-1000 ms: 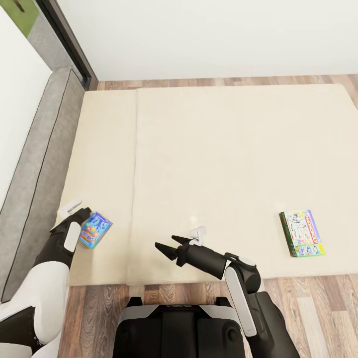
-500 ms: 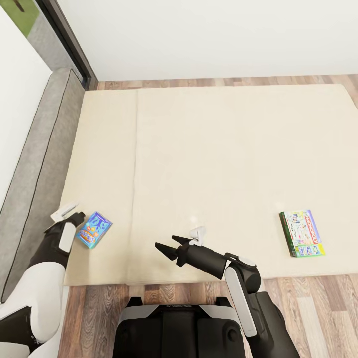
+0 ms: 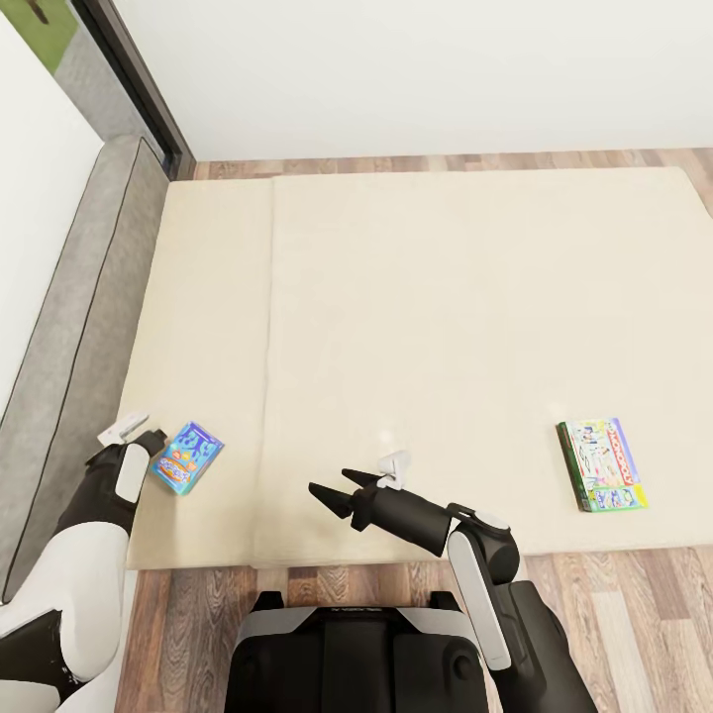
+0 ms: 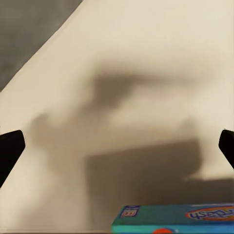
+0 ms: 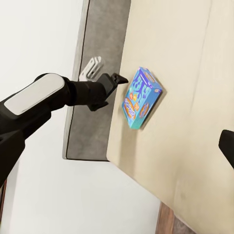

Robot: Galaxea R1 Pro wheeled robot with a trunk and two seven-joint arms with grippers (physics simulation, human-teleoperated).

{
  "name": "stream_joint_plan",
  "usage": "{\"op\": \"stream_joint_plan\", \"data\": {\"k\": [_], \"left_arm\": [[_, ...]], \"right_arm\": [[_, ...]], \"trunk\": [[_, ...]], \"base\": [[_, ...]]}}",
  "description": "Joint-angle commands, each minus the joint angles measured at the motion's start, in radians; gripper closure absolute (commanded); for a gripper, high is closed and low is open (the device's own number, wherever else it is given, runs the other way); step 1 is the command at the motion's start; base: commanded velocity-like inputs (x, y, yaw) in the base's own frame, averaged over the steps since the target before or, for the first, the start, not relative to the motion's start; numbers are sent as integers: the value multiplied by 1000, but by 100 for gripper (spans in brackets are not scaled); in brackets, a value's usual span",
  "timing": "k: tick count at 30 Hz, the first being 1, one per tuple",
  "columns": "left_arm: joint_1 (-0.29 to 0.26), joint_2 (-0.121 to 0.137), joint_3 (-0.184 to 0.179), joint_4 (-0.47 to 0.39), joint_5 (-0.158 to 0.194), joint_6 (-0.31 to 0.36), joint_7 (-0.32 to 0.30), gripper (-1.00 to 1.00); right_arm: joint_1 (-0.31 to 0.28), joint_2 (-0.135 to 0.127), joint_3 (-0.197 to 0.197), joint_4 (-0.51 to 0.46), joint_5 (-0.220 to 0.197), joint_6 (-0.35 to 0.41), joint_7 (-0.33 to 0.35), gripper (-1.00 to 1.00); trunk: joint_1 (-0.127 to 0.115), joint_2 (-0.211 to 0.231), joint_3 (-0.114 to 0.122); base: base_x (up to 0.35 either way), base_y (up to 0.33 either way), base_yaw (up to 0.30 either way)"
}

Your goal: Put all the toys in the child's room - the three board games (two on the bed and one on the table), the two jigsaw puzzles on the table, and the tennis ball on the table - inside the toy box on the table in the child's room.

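The small blue board game (image 3: 187,458) lies flat on the beige bed (image 3: 416,297), just beside the left gripper (image 3: 151,441) on its inner side, near the mattress's near edge and close to the grey headboard (image 3: 69,337). In the left wrist view its teal edge (image 4: 175,219) sits low between the two dark fingertips (image 4: 9,148), which stand wide apart, so this claw is spread and holds nothing. To grasp it well, I judge the claw should come down over the box's short width, straddle it squarely, and close only once both fingers are past the edges, since a flat box on a soft mattress may slide. Its long axis runs diagonally, one long side toward the claw, one short end away toward the bed's middle. The right gripper (image 3: 332,498), also spread and empty, hovers over the mattress edge well apart from the box; the Monopoly box (image 3: 601,463) lies farther off beyond it.
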Motion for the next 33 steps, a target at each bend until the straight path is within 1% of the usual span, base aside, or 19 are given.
{"op": "stream_joint_plan", "data": {"k": [1,4,7,8,13,14,15,19,24,26,28,29,30,33], "left_arm": [[0,0,0,-2,10,4,6,-100],[0,-1,1,-1,11,6,6,-100],[0,-1,12,-1,11,7,4,-100],[0,-1,26,-1,11,7,3,-100],[0,-2,71,-1,10,7,0,-100],[0,-2,85,-1,10,7,-2,-100],[0,-2,91,-1,10,7,-2,-100],[0,-3,106,0,10,6,-5,-100],[1,-3,117,0,13,5,-12,-100],[1,-3,124,0,21,6,-22,-100],[1,-3,132,0,37,6,-38,-100],[2,-3,135,1,48,6,-46,-100],[2,-2,139,1,70,7,-63,-100],[3,-2,142,1,101,13,-83,-100]], "right_arm": [[0,0,-1,0,-5,7,0,-100],[0,0,-1,0,-5,7,0,-100],[0,0,-1,0,-5,7,0,-100],[0,0,-1,0,-5,7,0,-100],[0,0,-1,0,-5,7,0,-100],[0,0,-1,0,-5,7,0,-100],[0,0,-1,0,-5,7,0,-100],[0,0,-1,0,-5,7,0,-100],[0,0,-1,0,-5,7,0,-100],[0,0,-1,0,-5,7,0,-100],[0,0,-1,0,-5,7,0,-100],[0,0,-1,0,-5,7,0,-100],[0,0,-1,0,-5,7,0,-100],[0,0,-1,0,-5,7,0,-100]], "trunk": [[0,-1,-1],[0,-1,-1],[0,-1,-1],[0,-1,-1],[0,-1,-1],[0,-1,-1],[0,-1,-1],[0,-1,-1],[0,-1,-1],[0,-1,-1],[0,-1,-1],[0,-1,-1],[0,-1,-1],[0,-1,-1]], "base": [[0,0,0],[0,0,0],[0,0,0],[0,0,0],[0,0,0],[0,0,0],[0,0,0],[0,0,0],[0,0,0],[0,0,0],[0,0,0],[0,0,0],[0,0,0],[0,0,0]]}}
